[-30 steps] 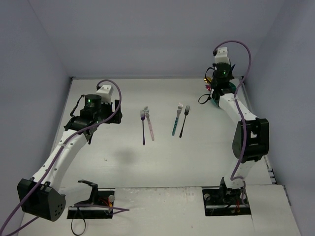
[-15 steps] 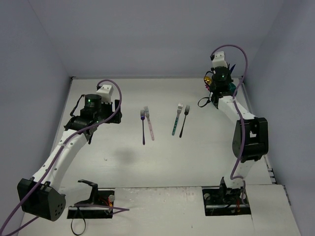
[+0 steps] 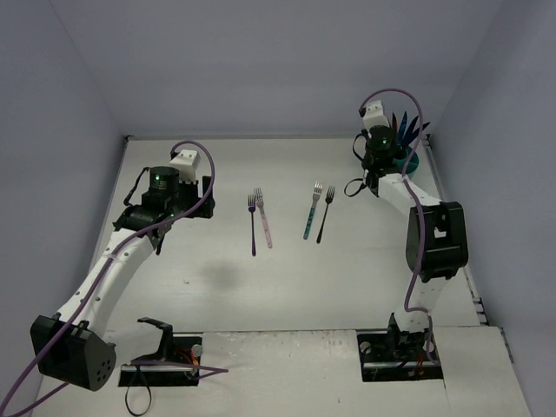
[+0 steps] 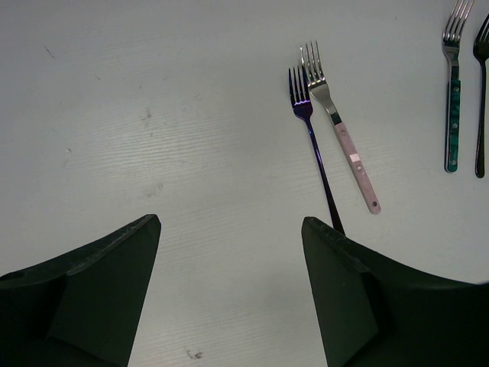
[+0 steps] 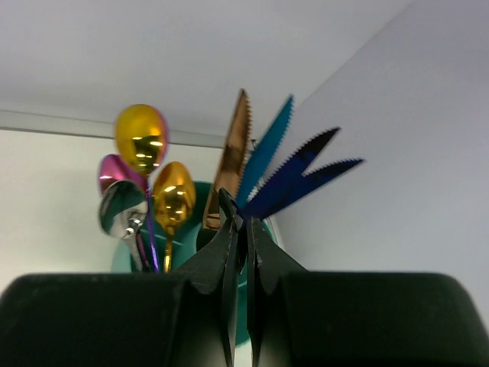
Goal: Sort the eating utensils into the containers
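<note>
**Forks left to sort.** The round teal plastic caddy [image 3: 408, 163] stood at the far right corner of the white tabletop [image 3: 287, 287]. It was already bristling with gold, pink and silver spoons [image 5: 142, 138] and with copper, teal and dark blue serrated knives [image 5: 294, 180]. The right hand [image 5: 238, 220], clenched on a thin dark utensil, hung just beside the caddy on its left. Four forks lay unsorted mid-tabletop, well apart from the caddy. A slim dark blue fork [image 4: 299, 88] lay close against a silver fork with a pink handle [image 4: 355, 160]. To their right, a silver fork with a teal handle [image 4: 453, 115] lay beside a black fork [image 4: 481, 115]. The left hand [image 4: 229, 225] hovered released and empty over the left of the tabletop, near the dark blue fork's handle end. Apart from the held utensil, spoons and knives appeared done; only the four forks seemed to remain.
</note>
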Controlling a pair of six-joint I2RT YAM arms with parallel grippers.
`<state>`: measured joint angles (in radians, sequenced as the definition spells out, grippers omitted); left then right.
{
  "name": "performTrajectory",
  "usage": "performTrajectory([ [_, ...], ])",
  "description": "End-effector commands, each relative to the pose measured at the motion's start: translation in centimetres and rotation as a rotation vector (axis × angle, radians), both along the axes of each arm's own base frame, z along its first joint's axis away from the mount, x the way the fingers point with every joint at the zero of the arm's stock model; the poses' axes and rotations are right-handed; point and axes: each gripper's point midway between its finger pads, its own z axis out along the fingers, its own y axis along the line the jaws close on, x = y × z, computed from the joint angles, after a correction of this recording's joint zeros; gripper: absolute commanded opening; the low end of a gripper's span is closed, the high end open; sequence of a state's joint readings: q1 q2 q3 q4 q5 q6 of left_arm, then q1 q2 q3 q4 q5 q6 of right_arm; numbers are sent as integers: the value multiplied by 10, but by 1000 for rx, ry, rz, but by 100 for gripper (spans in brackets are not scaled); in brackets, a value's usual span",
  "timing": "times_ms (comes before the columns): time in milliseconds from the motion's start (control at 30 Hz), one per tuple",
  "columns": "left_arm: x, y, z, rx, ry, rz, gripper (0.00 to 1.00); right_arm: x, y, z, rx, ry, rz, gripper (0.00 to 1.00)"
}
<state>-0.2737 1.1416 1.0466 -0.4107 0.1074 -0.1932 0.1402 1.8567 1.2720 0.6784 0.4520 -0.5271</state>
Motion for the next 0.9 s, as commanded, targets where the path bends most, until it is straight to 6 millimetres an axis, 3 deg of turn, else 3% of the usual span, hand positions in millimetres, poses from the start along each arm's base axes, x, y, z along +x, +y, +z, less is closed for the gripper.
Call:
performTrajectory([
  [0,10,1,22,-12,-89,5,72,6,11,-11,33,-8,39,0],
  [367,10,1,20,-10,-84,4,72,25,16,-35,79,55,48,8],
  [567,10,1,20,-11,-84,3,72,27,12,-39,121,52,23,27],
  [867,10,1,21,-12,-85,2,72,23,17,-16,149,19,56,32],
])
